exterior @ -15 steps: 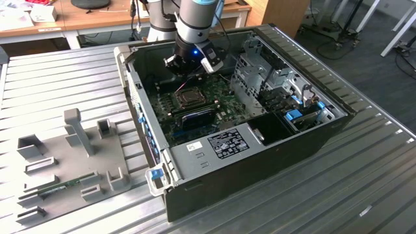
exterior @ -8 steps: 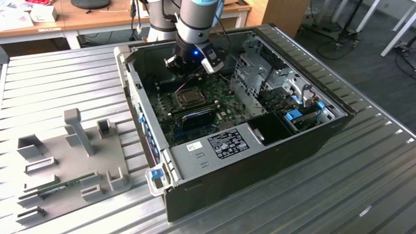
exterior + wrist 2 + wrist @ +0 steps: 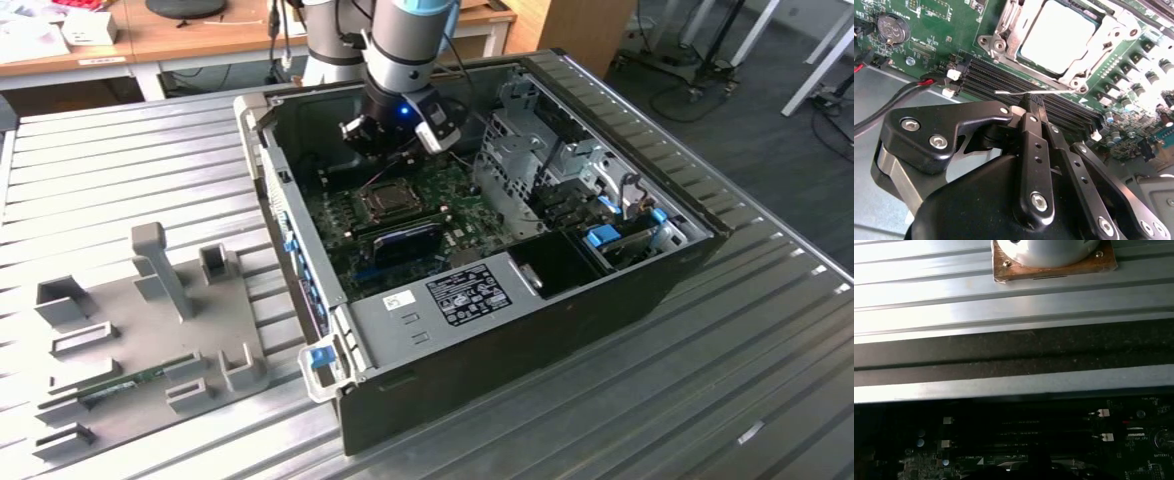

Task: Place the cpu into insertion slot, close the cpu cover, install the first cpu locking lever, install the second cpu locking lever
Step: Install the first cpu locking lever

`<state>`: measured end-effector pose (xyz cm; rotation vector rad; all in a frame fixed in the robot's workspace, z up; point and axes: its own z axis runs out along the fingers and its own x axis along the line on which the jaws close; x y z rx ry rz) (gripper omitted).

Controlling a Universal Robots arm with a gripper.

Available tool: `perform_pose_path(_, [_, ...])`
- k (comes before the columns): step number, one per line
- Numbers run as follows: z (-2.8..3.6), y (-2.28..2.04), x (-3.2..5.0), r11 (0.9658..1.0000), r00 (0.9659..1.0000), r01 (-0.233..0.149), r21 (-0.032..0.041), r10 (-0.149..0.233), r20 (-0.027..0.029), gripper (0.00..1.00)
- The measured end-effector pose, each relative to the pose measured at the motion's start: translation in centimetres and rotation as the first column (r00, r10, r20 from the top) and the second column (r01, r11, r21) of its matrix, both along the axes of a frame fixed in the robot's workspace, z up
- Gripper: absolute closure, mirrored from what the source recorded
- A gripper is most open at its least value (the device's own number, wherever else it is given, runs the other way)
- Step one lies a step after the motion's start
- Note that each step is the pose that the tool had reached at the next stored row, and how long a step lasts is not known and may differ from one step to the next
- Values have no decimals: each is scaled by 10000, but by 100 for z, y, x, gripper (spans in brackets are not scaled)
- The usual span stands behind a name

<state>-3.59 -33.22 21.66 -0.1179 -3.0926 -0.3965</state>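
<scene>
In the exterior view my gripper (image 3: pixel 396 143) hangs inside the open computer case, just behind the insertion slot (image 3: pixel 387 201) on the green board. In the second wrist view the cpu (image 3: pixel 1056 32) lies in the socket, its pale metal top showing through the window of the cpu cover (image 3: pixel 1004 30), which lies flat over it. A thin silver locking lever (image 3: pixel 1004 92) runs across the long black memory slots. My black fingertips (image 3: pixel 1030 102) are pressed together right at that lever, touching or nearly touching it. Whether the rod is pinched between them is unclear.
The case walls and a metal drive cage (image 3: pixel 534 150) hem in the board. Red and black cables (image 3: pixel 904 95) and a coin battery (image 3: pixel 891 27) lie near the gripper. A grey fixture plate (image 3: pixel 147 330) sits on the ribbed table at the exterior view's left.
</scene>
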Motion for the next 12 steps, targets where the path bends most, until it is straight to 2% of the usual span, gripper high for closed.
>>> perform_pose_path(12, [-106, 0, 25, 10000, 10000, -6, -2, 6, -1, 90])
